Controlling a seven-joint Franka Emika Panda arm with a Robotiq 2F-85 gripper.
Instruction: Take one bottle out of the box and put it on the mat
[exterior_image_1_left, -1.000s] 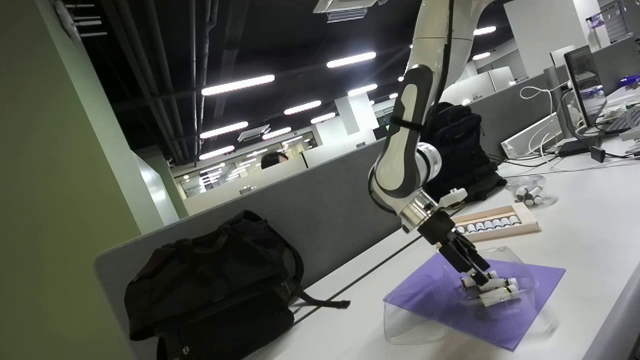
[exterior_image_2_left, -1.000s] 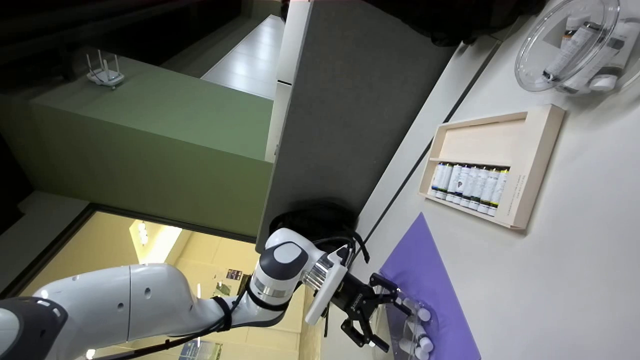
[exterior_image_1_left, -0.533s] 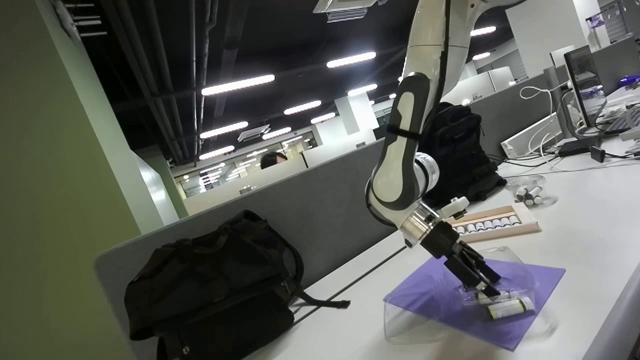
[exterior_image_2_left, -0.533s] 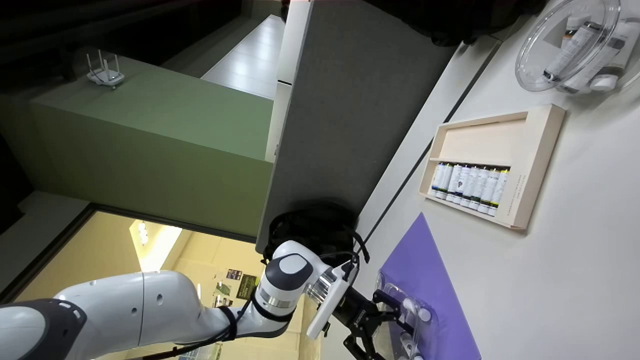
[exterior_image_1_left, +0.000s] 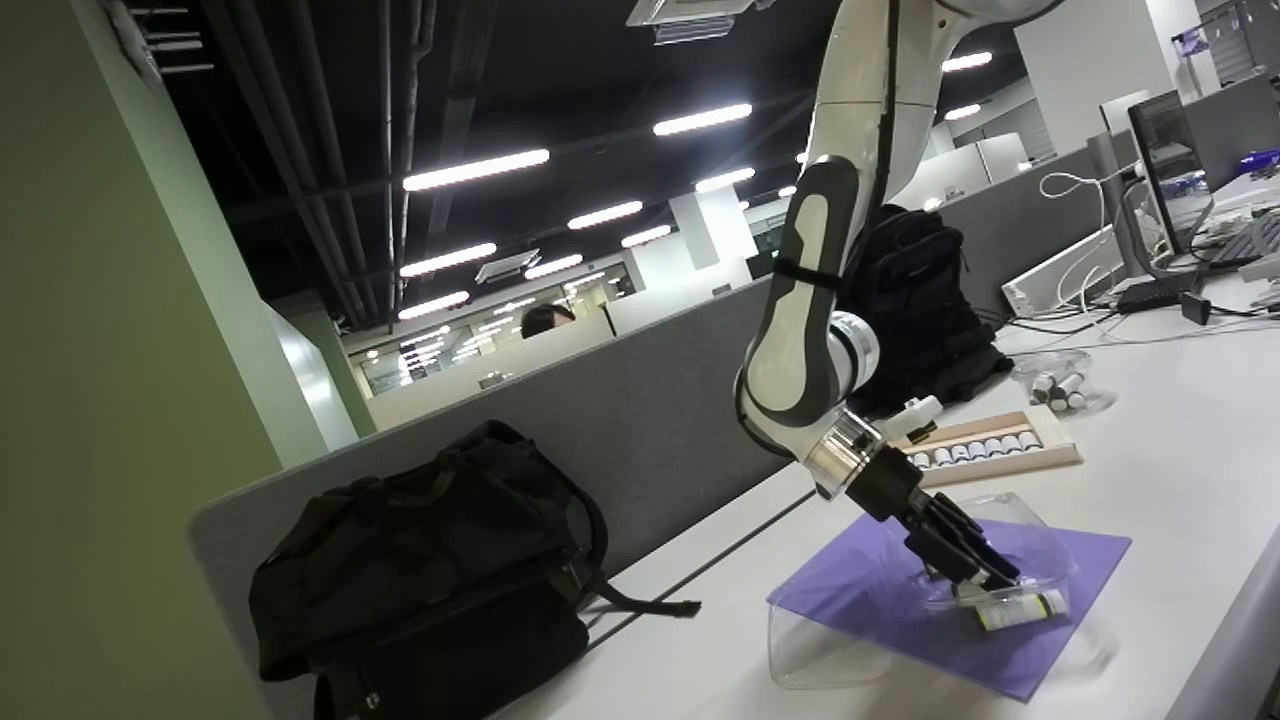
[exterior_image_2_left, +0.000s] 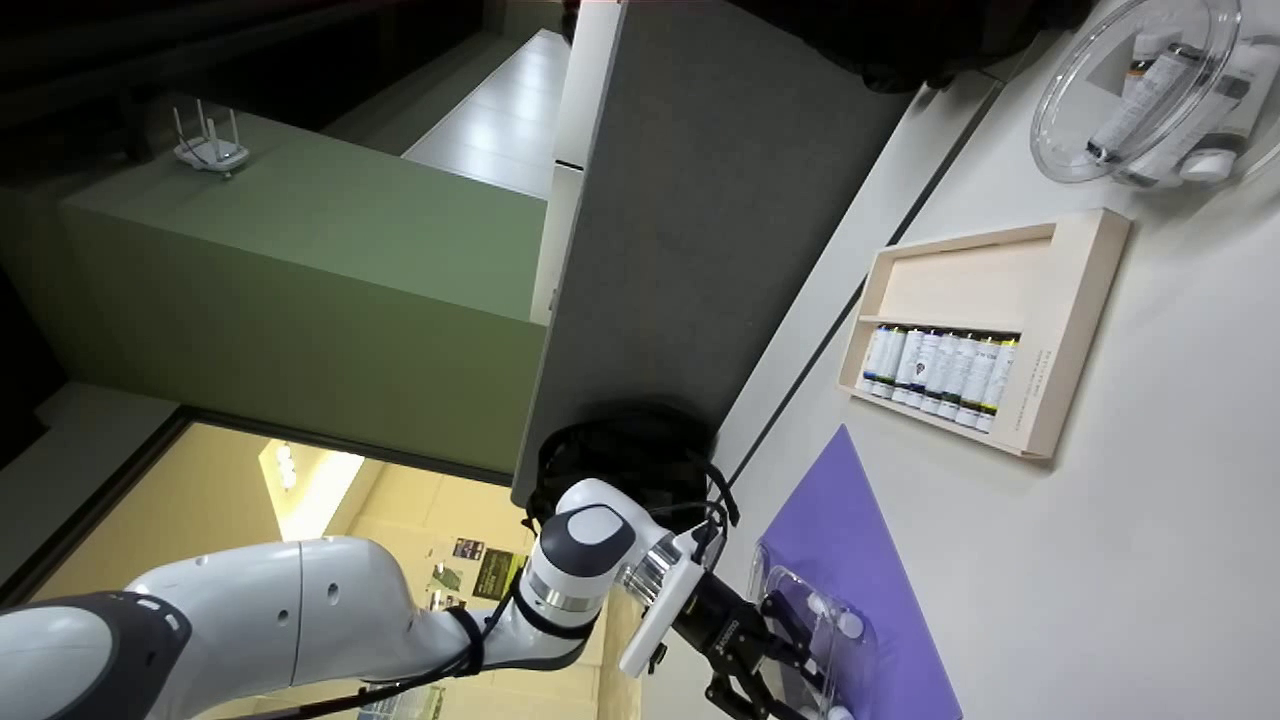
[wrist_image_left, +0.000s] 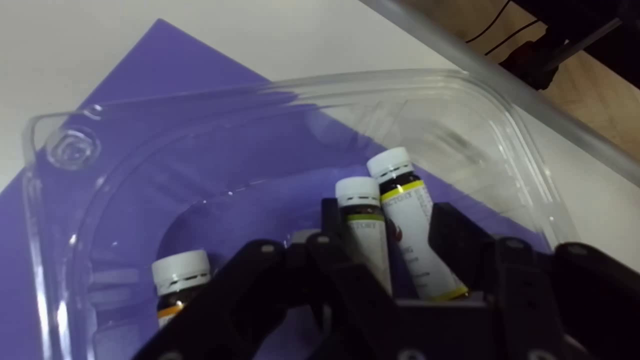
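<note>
In an exterior view, a backpack (exterior_image_1_left: 430, 575) sits well left of the mat (exterior_image_1_left: 1015, 665). On the mat, jutting past its edge, lies a clear tub (wrist_image_left: 440, 76); in it, leftmost in the wrist view, is an orange-banded bottle (wrist_image_left: 181, 277). Over the mat, the gripper (wrist_image_left: 386, 220) reaches into the tub, jaws apart, with a green-banded bottle (wrist_image_left: 372, 245) and a yellow-banded bottle (wrist_image_left: 410, 225) between them; whether they touch either I cannot tell. Behind the mat is the box (exterior_image_1_left: 1058, 440) with its row of bottles (exterior_image_1_left: 977, 450), then a bowl (exterior_image_2_left: 1037, 140) farther off.
</note>
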